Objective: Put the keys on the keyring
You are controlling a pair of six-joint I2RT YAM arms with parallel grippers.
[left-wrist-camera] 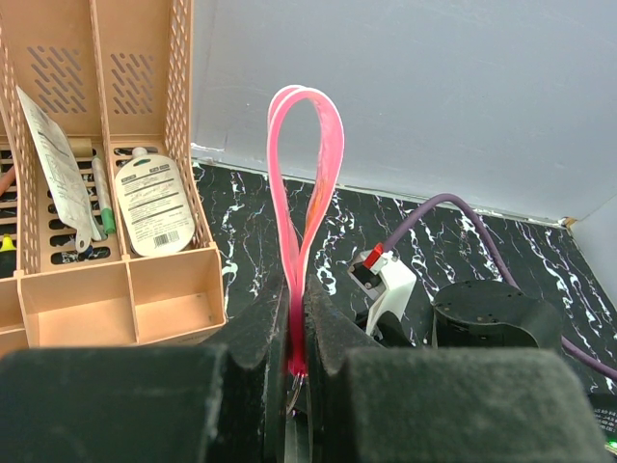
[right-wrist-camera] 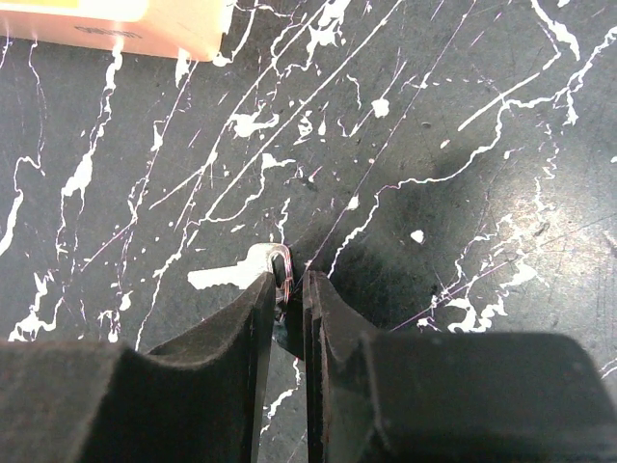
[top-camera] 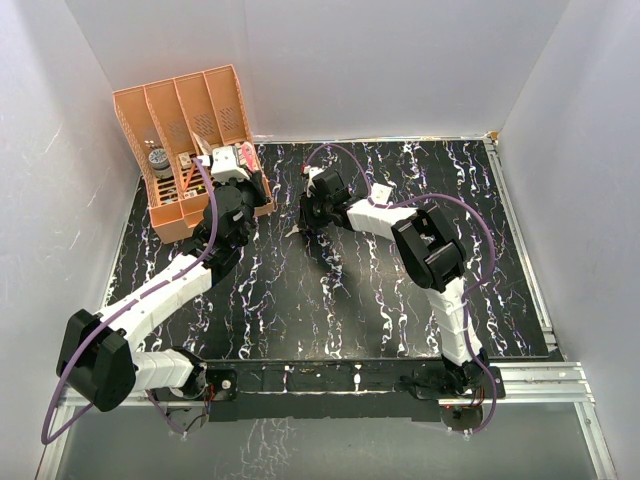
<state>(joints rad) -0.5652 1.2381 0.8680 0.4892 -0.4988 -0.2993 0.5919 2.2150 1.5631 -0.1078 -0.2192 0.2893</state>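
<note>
1. My left gripper (left-wrist-camera: 297, 376) was clenched on the pink strap (left-wrist-camera: 307, 174) — its loop stood upright.
2. My right gripper (right-wrist-camera: 287, 299) pinched the key (right-wrist-camera: 231, 275) by its head, down on the table (right-wrist-camera: 463, 193).
3. Step, I judged: the pickup — next, lift it toward the strap's ring end.

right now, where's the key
In the right wrist view the key lies on the black marbled table, left of centre, its ring end between the right gripper's fingertips.
</note>
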